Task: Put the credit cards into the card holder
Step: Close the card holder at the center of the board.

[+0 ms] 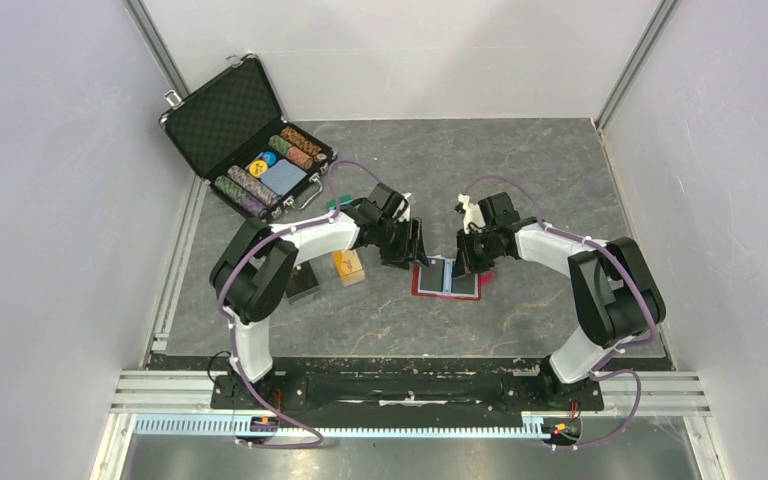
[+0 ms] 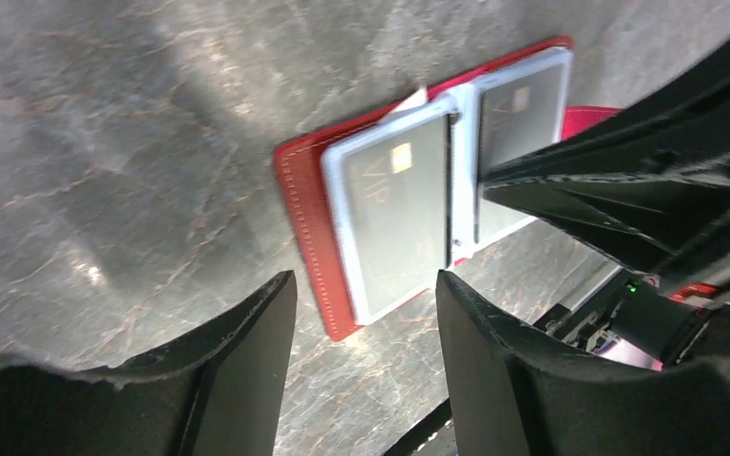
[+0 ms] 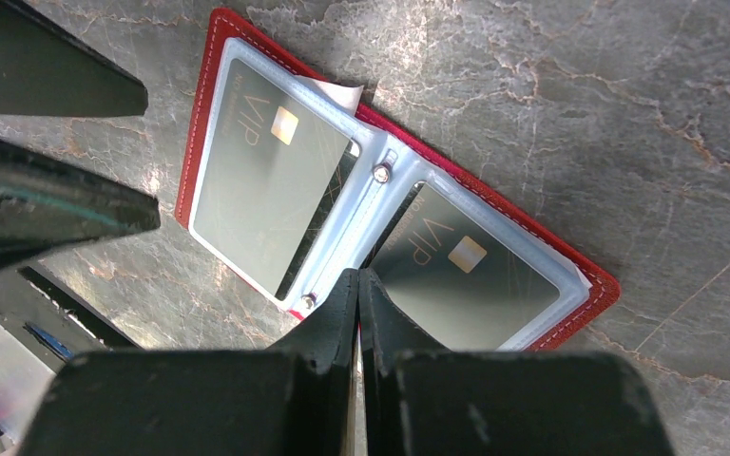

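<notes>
Fingers [image 2: 238, 380] of the left gripper [image 2: 364, 285] stood apart and grasped nothing, poised above the left half of the card holder [image 2: 304, 218]. Those of the right gripper [image 3: 357, 277] were pressed together with nothing between them, their tips at the holder's central spine, close to a rivet [image 3: 309, 301]; whether they touched it could not be told. The holder lay open and flat on the table [image 1: 560, 160], midway between the two arms, its red cover showing as a border around two clear sleeves. Each sleeve held one dark card marked VIP with a gold chip: the left card [image 3: 266, 190] sat slightly askew in its sleeve, while the right card [image 3: 466, 275] lay straight. An orange box [image 1: 348, 266] lay on the table just beside the left arm, well apart from the holder. At the far left corner an open case [image 1: 222, 112] held rows of chips [image 1: 300, 146].
</notes>
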Available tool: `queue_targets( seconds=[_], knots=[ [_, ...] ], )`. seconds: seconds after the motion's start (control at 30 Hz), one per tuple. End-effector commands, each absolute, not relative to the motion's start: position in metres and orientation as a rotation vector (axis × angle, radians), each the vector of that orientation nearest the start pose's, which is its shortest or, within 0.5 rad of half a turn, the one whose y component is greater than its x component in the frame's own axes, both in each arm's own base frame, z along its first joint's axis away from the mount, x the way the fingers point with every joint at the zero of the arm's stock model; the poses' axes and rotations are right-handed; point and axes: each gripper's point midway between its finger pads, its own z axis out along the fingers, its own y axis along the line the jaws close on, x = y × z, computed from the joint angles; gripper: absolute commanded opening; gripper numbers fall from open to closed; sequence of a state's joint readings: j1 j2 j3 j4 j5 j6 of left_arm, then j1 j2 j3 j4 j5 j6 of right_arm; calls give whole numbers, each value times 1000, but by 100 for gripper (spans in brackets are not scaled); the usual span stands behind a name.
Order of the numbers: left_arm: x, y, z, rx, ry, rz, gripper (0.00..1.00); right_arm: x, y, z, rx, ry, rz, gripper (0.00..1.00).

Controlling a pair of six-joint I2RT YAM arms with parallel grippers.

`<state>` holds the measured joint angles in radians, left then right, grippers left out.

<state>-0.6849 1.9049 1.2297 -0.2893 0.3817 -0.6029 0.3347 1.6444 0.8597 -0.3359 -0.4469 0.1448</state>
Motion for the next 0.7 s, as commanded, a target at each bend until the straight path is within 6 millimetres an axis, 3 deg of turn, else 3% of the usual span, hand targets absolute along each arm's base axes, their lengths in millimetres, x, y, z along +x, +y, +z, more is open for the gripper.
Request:
queue_targets(
  seconds=[0.0, 0.1, 0.3, 0.5, 0.67],
  knots=[
    [283, -333, 31, 284, 2791, -848, 62, 272, 179, 14, -424, 2695, 723, 0],
    [277, -342, 23, 268, 2813, -933, 62, 270, 179, 13, -423, 2700, 727, 0],
    [272, -375, 32, 278, 2747, -1248, 60, 267, 182, 11, -426, 2694, 764, 0],
    [275, -382, 63, 310, 2654, -1334, 59, 268, 185, 11, -425, 2691, 782, 0],
    [276, -395, 100, 328, 2519, -1484, 59, 269, 185, 12, -424, 2689, 784, 0]
  ],
)
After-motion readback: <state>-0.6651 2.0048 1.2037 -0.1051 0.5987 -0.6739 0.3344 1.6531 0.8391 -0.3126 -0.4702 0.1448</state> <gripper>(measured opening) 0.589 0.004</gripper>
